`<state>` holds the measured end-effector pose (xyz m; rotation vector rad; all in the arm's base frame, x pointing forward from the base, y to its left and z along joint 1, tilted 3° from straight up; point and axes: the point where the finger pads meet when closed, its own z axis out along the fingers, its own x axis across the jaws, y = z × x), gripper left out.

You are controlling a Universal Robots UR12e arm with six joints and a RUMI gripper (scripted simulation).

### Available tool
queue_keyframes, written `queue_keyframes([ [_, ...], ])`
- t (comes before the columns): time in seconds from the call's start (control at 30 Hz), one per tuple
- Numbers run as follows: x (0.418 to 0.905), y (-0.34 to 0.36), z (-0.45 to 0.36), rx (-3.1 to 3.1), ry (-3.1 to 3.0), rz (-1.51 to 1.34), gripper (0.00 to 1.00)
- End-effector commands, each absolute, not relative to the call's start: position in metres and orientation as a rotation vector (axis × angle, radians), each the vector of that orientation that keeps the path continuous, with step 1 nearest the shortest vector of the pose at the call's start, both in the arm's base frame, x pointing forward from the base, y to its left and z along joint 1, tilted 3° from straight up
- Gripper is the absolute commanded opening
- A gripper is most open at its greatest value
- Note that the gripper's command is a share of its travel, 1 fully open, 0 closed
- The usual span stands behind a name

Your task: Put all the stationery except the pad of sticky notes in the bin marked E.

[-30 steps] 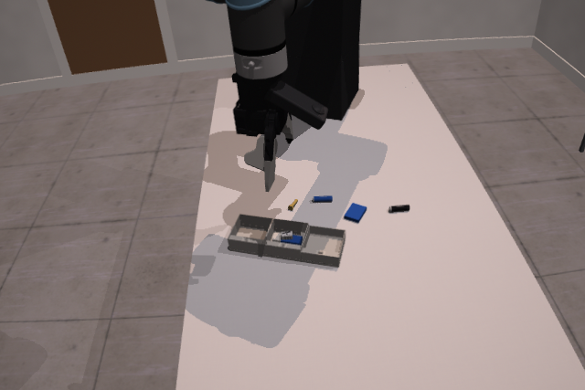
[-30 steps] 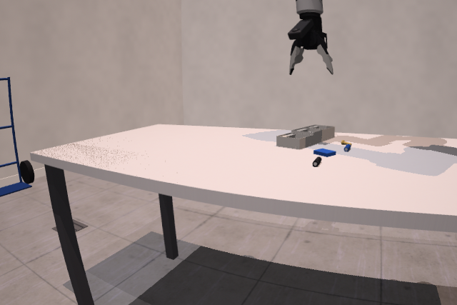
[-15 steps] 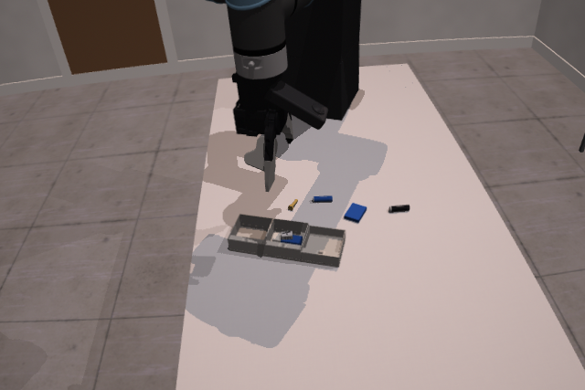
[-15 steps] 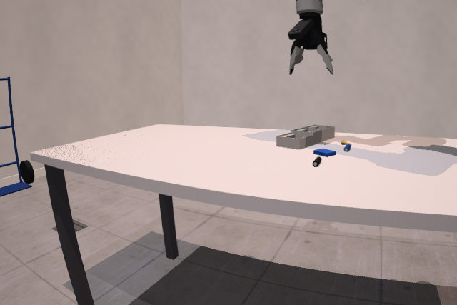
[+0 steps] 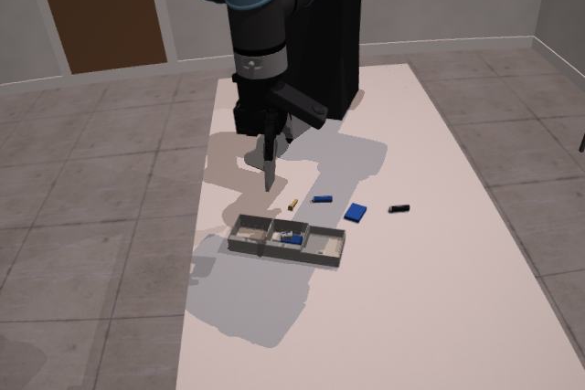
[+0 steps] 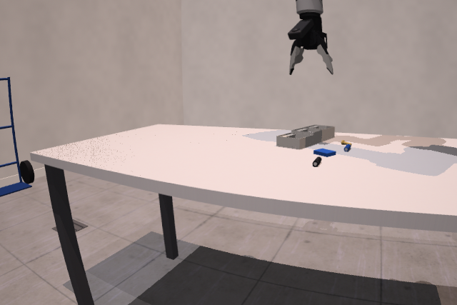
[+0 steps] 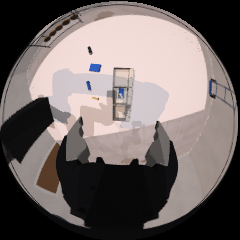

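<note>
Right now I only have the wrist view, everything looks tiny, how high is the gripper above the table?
Observer: The gripper hangs high above the table, fingers spread wide, holding nothing.
Operator: Which loose item lies nearest the bins?
Observer: A small yellow item, just behind the row of bins; a blue cylinder lies beside it.
Operator: Anything already in a bin?
Observer: Yes, the middle compartment holds blue and white items; I cannot read any bin letters.
</note>
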<state>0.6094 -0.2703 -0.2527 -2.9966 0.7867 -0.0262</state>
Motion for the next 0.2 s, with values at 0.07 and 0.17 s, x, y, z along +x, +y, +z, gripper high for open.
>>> queue_keyframes([
  [0.07, 0.6099, -0.2706, -0.2522, -2.997, 0.787, -0.028, 1.00],
  [0.17, 0.6099, -0.2706, -0.2522, -2.997, 0.787, -0.028, 1.00],
])
